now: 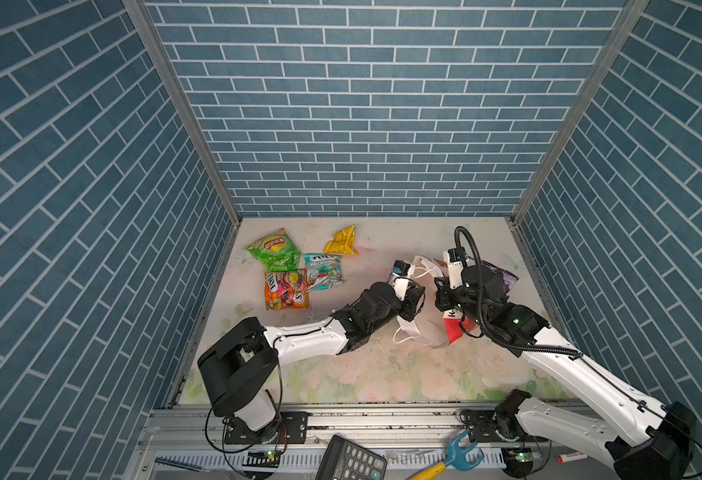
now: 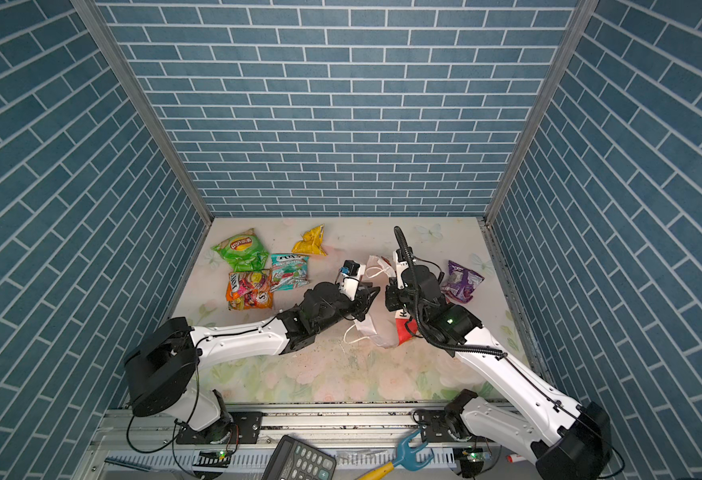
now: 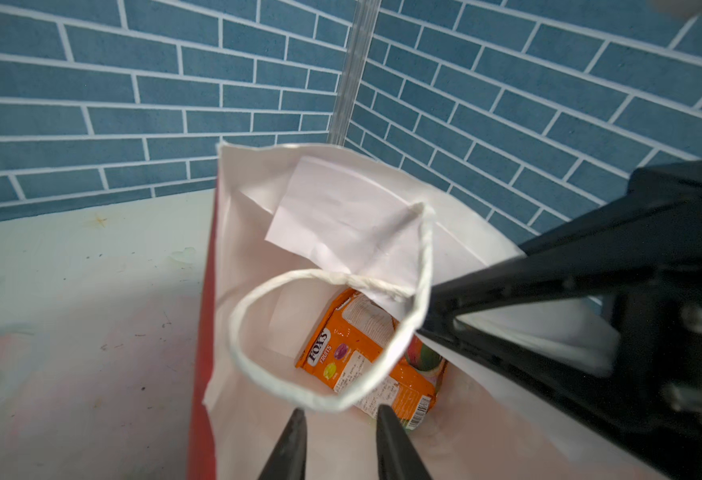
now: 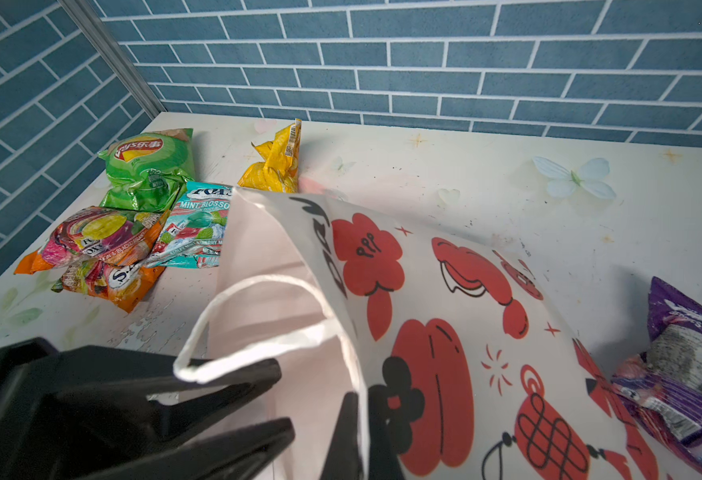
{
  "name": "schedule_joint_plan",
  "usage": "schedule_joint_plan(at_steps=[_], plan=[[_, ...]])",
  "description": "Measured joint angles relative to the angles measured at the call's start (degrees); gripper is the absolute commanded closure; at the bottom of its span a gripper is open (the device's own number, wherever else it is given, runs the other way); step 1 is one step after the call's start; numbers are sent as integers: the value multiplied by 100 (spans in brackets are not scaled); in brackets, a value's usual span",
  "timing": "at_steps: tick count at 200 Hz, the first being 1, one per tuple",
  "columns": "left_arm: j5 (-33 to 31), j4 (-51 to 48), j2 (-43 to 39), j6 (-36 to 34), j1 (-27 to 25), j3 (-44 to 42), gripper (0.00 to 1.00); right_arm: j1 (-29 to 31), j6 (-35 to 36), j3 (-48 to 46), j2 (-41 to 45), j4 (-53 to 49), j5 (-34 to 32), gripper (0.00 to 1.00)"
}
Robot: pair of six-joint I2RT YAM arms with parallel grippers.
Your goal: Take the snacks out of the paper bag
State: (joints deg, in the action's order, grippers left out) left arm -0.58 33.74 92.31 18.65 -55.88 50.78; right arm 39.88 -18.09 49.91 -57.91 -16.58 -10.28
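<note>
The paper bag [image 3: 249, 216] stands open near the table's middle right, seen from above in both top views [image 1: 424, 336] [image 2: 376, 332]. My right gripper [image 4: 364, 415] is shut on the bag's printed wall at the rim. My left gripper [image 3: 341, 415] hovers open over the bag's mouth, nothing between its fingers, and a white cord handle [image 3: 320, 399] loops just past the tips. One orange Fox's packet [image 3: 362, 361] lies at the bottom of the bag. On the table lie the green Lay's packet [image 1: 273, 249], a yellow one [image 1: 343, 241], a teal one [image 1: 323, 272], two overlapping orange ones [image 1: 286, 289] and a purple one [image 1: 503, 276].
Blue brick-pattern walls close in the back and both sides. The purple packet [image 4: 682, 365] lies right beside the bag. On the front rail lie a calculator [image 1: 351, 457], a blue and yellow tool [image 1: 453, 455] and a marker [image 1: 572, 458].
</note>
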Motion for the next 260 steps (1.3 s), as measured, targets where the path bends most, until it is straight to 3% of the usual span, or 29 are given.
schedule_joint_plan(at_steps=[20,117,193,241,260], plan=[[398,247,240,-66,-2,-42,46,-2,105,0,0,-9,181,100],[1576,1462,1331,-219,-57,-118,41,-37,664,-79,13,-81,909,100],[1622,2109,2337,44,-79,262,36,-271,723,-125,-81,-192,756,100],[1279,2164,2293,22,-162,162,36,-275,721,-35,-221,-229,702,100],[1088,2356,2144,7,-229,-188,41,-275,719,37,-264,-229,706,100]])
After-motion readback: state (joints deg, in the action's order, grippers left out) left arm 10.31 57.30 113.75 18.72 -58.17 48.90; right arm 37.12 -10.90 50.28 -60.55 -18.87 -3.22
